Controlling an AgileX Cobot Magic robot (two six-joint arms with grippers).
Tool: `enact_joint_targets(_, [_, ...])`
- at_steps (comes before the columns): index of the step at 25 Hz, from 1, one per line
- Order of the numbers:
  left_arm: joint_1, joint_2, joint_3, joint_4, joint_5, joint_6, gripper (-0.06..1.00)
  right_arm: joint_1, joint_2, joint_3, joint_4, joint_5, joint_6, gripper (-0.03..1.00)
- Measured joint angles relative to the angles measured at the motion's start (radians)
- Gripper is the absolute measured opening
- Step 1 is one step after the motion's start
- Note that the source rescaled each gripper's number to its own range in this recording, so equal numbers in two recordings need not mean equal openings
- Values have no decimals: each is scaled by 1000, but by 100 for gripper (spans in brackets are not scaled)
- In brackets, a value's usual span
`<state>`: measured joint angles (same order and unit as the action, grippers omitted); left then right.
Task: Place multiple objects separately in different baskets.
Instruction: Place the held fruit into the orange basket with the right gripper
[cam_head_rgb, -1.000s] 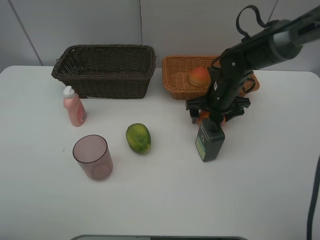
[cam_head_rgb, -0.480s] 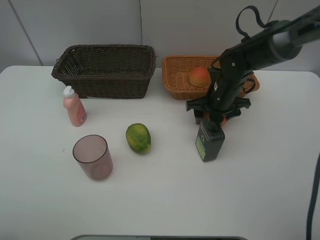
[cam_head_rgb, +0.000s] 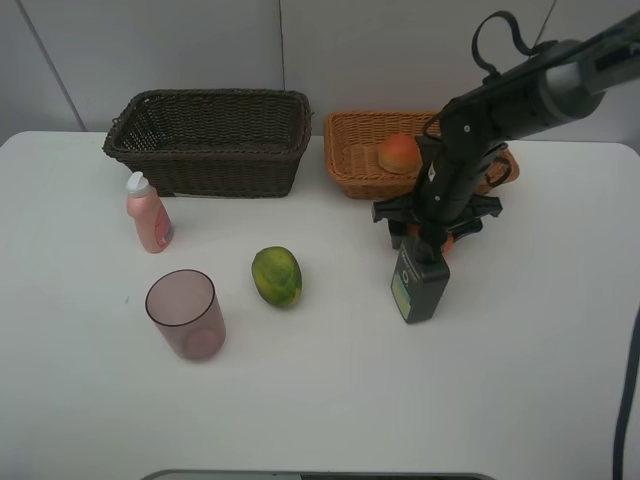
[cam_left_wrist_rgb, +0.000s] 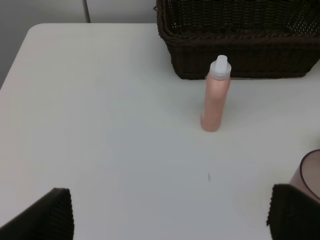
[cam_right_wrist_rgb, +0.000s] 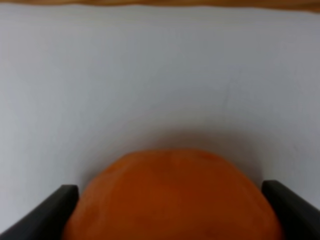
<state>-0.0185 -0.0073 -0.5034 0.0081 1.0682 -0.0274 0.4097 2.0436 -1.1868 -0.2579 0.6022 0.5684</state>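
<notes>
Right gripper (cam_head_rgb: 436, 232), fingers (cam_right_wrist_rgb: 47, 212): narrower than a second ago, now pressed against both flanks of the round orange fruit (cam_right_wrist_rgb: 172, 195). In the wrist view the peel fills the whole gap between the black pads. The spacing matches half a second back, so the close looks finished.

The orange fruit sits on the white table (cam_head_rgb: 320, 410), right of centre in the high view, mostly hidden under the wrist. No lift shows yet.

Meaning: the grasp appears made. The likely next step is to raise and carry it to the shallow light-tan wicker basket (cam_head_rgb: 350, 150) at upper right, which already holds the red-orange round fruit (cam_head_rgb: 398, 153).

Just below the gripper in the frame lies the dark green black-capped bottle (cam_head_rgb: 420, 285), close enough to be nudged on the way up.

Left gripper (cam_left_wrist_rgb: 170, 215): fingers spread wide with nothing between them. Ahead of it the pink white-capped bottle (cam_left_wrist_rgb: 216, 95) stands before the deep dark brown wicker basket (cam_left_wrist_rgb: 240, 55).

The green oval fruit (cam_head_rgb: 276, 276) and translucent mauve cup (cam_head_rgb: 185, 313), lower left of centre, are unmoved.
</notes>
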Motion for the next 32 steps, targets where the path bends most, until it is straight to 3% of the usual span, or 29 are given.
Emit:
enact_joint_targets(13, [0,0,0,0,0,0,100,1,-162,-5,0,86,-9,57])
enact_joint_targets(20, [0,0,0,0,0,0,100,-5,-169,-138,64,240,-172,57])
enact_joint_targets(32, [0,0,0,0,0,0,100,-88,-66,-346,33,253,-244,57])
